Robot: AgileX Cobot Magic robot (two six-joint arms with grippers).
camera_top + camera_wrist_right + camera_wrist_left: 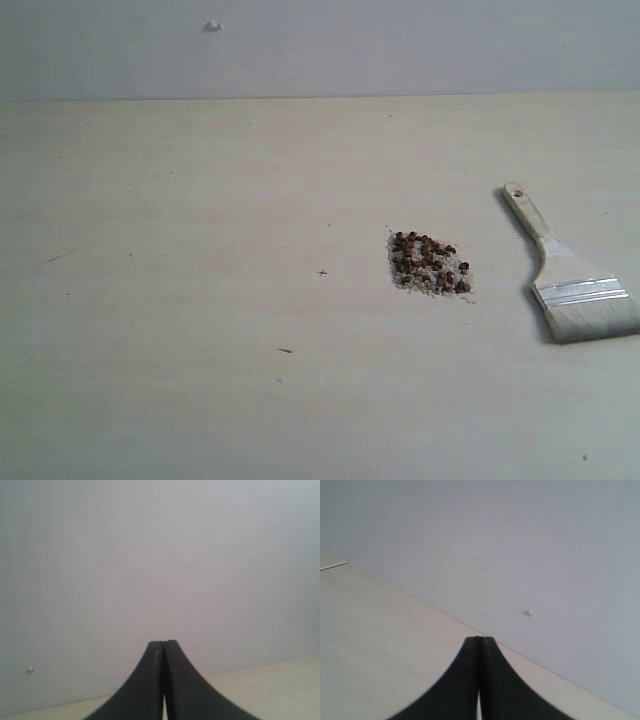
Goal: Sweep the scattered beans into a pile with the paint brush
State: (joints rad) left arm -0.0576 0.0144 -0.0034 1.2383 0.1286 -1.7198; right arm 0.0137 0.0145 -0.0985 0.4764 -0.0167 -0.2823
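Note:
The beans (429, 264) lie in one tight heap of dark reddish-brown pellets and whitish crumbs, right of the table's middle in the exterior view. The paint brush (563, 270) lies flat to their right, handle hole pointing away, silver ferrule (579, 291) and whitish bristles near the right edge. Neither arm shows in the exterior view. My left gripper (480, 639) is shut, its black fingers pressed together with nothing between them, facing the wall above the table. My right gripper (163, 642) is likewise shut and empty. Beans and brush are out of both wrist views.
The pale wooden table (200, 300) meets a grey wall (320, 45) at the back. A small white knob (213, 26) sticks out of the wall, also in view as the white knob (529, 613) and the white knob (30, 669). A few tiny specks (285, 350) dot the tabletop.

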